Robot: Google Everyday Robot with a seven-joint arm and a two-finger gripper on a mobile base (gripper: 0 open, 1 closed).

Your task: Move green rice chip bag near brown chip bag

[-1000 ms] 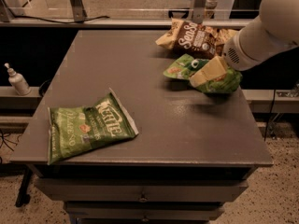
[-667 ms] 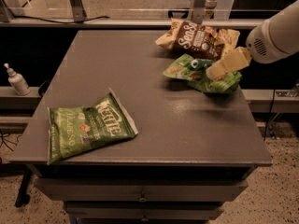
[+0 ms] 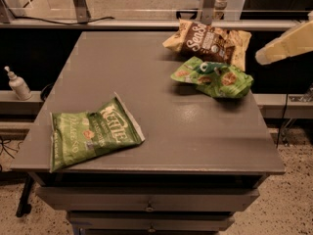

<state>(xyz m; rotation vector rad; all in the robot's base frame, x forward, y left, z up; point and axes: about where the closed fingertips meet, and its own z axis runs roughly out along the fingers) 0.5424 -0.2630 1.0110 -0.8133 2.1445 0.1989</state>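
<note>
"At the far right of the table (image 3: pixel 161 131), what lies there?"

"The green rice chip bag (image 3: pixel 212 77), crumpled, flat on the top, just in front of the brown chip bag (image 3: pixel 208 43); their edges look to meet."

"And your gripper?"

"My gripper (image 3: pixel 274 53) hangs off the table's right side, apart from both bags. Spread or closed, I cannot tell."

"Anything else?"

"A Kettle bag (image 3: pixel 93 131) at the near left, well apart."
</note>
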